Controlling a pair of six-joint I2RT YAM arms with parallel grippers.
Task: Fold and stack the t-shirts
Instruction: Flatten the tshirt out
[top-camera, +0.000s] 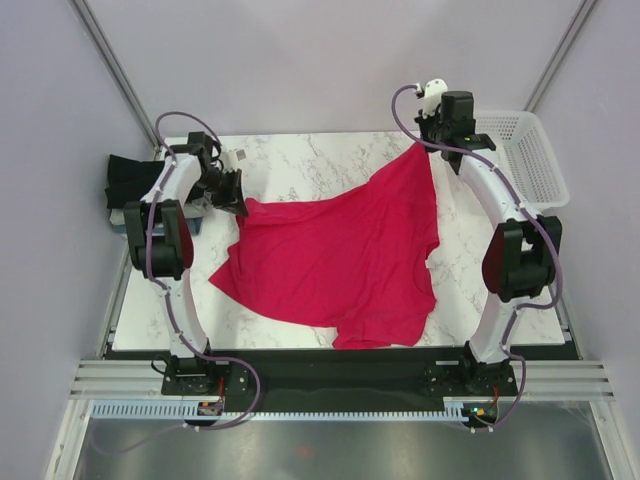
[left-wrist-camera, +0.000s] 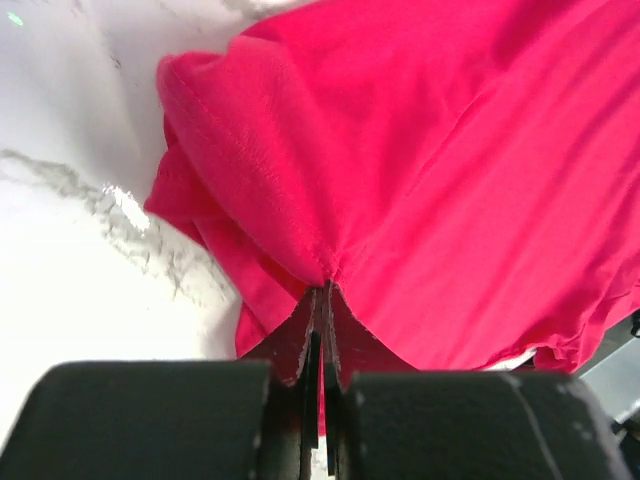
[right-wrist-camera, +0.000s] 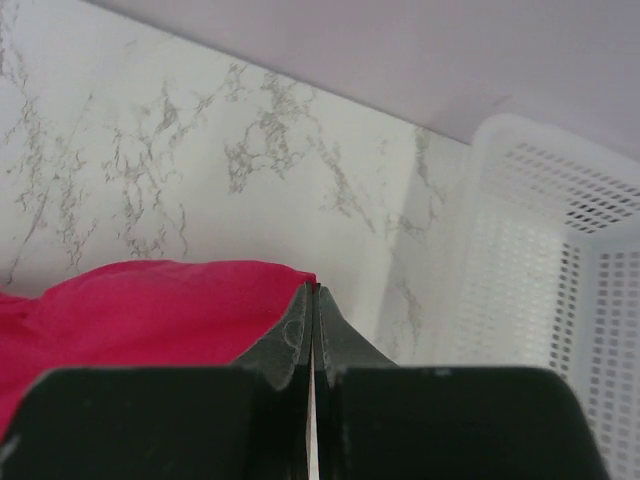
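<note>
Now you are clenching the left gripper (top-camera: 232, 190) on the crimson t-shirt (top-camera: 340, 255) at its far-left edge, the right gripper (top-camera: 425, 140) clamping its far-right corner.

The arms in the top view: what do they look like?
The left arm and right arm: white links, black joints, a dark red elbow panel. A purple-grey cable loops along each. The left end effector and right end effector are black.
</note>
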